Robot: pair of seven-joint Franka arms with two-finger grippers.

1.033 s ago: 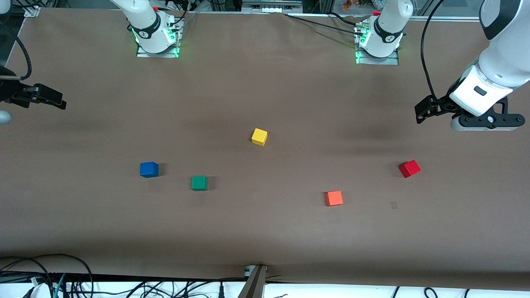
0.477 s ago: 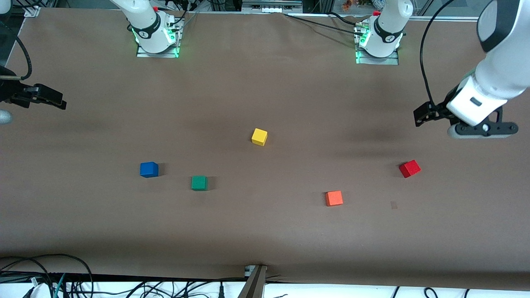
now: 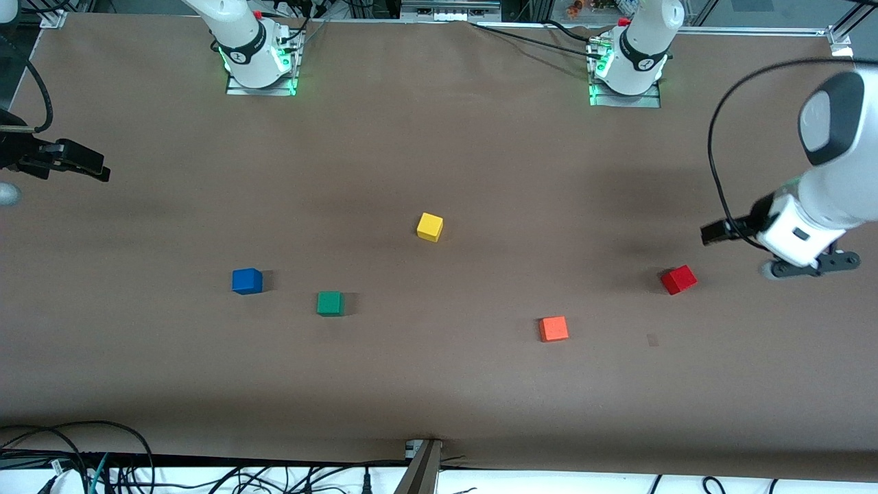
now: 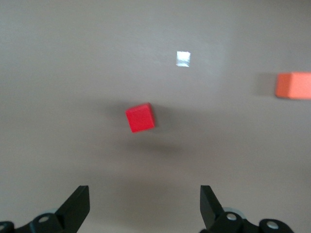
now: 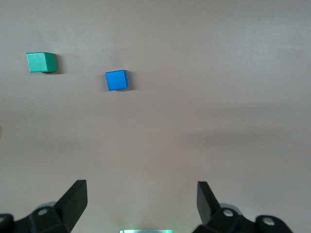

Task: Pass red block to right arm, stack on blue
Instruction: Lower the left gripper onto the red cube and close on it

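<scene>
Left hand (image 4: 145, 206) (fingers spread, empty) hangs near red block (image 3: 678, 279); right hand (image 5: 142, 203) waits, released.

I see a table (image 3: 439, 137) covered in plain brown paper, with five cubes lying apart on it. I take the yellow cube (image 3: 429, 226) near the middle as my landmark. The blue (image 3: 247, 281) and the green cube (image 3: 330, 303) lie nearer the front camera than it, toward the right arm's end, green the closer to it. The orange cube (image 3: 553, 328) and the red block (image 3: 678, 279) lie nearer the camera too, toward the left arm's end. Near the orange cube is a small pale patch (image 3: 652, 339), possibly tape.
</scene>
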